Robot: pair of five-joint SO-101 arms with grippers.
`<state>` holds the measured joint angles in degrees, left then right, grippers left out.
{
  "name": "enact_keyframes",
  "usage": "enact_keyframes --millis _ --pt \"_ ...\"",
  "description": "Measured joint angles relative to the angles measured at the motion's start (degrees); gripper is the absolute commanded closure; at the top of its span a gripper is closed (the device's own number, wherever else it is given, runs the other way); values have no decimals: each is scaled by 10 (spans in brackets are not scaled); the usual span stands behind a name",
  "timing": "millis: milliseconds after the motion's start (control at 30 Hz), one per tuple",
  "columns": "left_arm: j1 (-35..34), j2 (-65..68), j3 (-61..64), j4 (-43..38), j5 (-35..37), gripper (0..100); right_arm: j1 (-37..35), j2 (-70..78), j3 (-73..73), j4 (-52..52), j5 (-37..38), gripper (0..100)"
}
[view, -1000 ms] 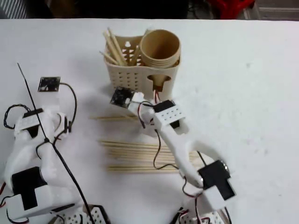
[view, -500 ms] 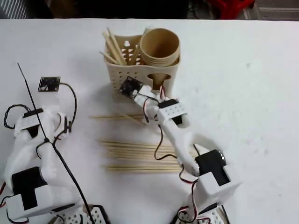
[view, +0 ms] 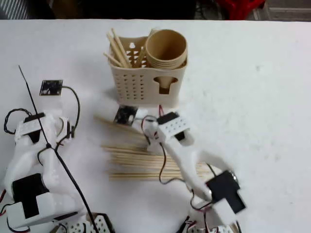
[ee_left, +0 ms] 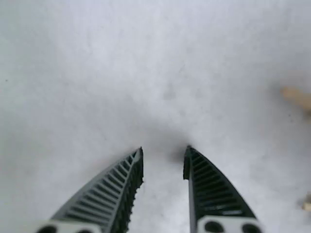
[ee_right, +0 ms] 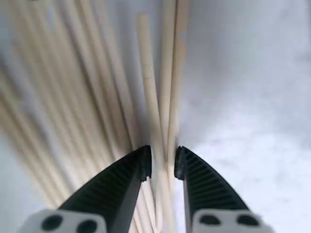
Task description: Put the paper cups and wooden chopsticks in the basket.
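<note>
Cream perforated plastic basket (view: 146, 85), upper centre: stacked tan paper cups (view: 166, 48) + few pale wooden chopsticks (view: 118, 48). Loose chopstick pile (view: 136, 162) below it; right gripper (ee_right: 163, 162) angled down, pinching pile sticks. Left gripper (ee_left: 163, 155) released, lower left

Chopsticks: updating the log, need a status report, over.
Left pincer open above table. Right pincer down on loose chopsticks, grip unclear. Paper cups and several sticks in basket. Nothing blocking.
</note>
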<state>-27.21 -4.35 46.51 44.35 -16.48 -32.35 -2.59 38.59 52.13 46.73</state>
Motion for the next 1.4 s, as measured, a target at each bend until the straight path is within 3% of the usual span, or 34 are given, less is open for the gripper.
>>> enact_keyframes --millis 400,733,967,1400 --pt "0 0 0 0 0 849 -7 -115 -33 62 0 801" --pt "0 0 0 0 0 849 -47 124 -186 62 0 809" --pt "0 0 0 0 0 849 -37 213 -244 55 0 988" --pt "0 0 0 0 0 849 -19 123 -249 96 -55 981"
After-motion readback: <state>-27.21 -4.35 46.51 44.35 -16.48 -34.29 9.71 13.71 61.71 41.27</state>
